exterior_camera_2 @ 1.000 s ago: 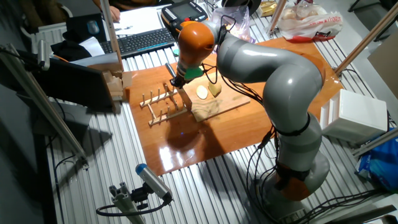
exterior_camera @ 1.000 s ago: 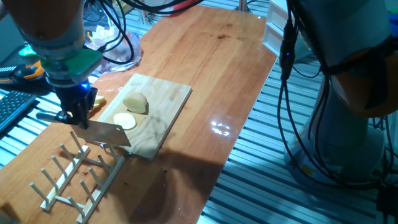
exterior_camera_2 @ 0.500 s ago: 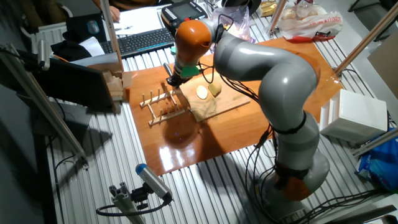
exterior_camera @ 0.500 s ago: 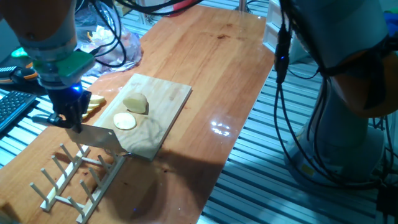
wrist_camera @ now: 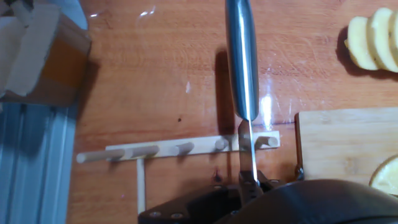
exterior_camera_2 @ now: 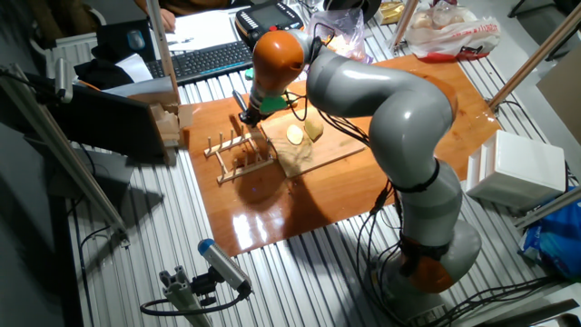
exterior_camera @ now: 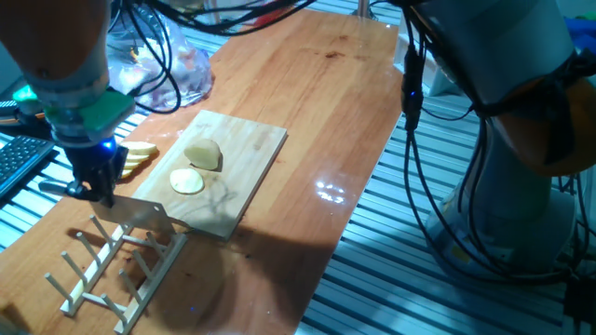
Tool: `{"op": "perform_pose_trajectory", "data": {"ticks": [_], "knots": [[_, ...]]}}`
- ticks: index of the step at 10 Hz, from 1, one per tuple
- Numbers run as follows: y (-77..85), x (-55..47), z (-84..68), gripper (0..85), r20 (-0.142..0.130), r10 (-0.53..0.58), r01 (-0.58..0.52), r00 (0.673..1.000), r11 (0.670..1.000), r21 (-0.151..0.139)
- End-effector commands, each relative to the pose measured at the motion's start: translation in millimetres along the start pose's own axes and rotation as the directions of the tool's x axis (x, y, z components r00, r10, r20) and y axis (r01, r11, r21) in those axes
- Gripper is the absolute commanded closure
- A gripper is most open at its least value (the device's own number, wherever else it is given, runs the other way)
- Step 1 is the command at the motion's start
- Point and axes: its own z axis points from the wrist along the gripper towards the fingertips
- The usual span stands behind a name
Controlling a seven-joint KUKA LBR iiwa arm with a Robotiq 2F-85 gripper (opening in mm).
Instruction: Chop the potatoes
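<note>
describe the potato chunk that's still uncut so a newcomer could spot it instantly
Find the pale wooden cutting board on the long brown table. Two potato pieces sit on it: the uncut chunk is the tall rounded lump, while its neighbour, nearer the peg rack, lies low and flat-topped.

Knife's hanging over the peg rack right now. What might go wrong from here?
The knife, held by the gripper, hangs right above the wooden peg rack; the blade could snag a peg. Both potato pieces lie loose on the cutting board, so they may roll under a cut.

Glossy wooden table (exterior_camera: 307,84), matte pale wooden board (exterior_camera: 244,154), shiny metal knife blade (wrist_camera: 241,59)
</note>
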Motion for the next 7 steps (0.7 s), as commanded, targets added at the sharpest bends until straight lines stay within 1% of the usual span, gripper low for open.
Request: {"op": "perform_pose_trajectory", "data": {"ticks": [1,2,3,4,5,7], "knots": [[-1.1,0.9,5.8,85.0,0.006,-0.001,0.001,1.000,1.000,0.006],[-1.2,0.9,13.6,85.0,0.014,0.000,0.000,1.000,1.000,0.001],[0.4,-0.9,21.5,85.0,0.016,0.002,-0.002,1.000,1.000,-0.002],[1.6,-0.6,30.8,85.0,0.025,0.002,-0.002,1.000,1.000,0.005],[1.1,1.4,38.0,85.0,0.026,0.004,-0.004,1.000,1.000,0.005],[-8.0,6.1,49.5,85.0,0.022,-0.016,0.016,1.000,1.000,0.002]]}}
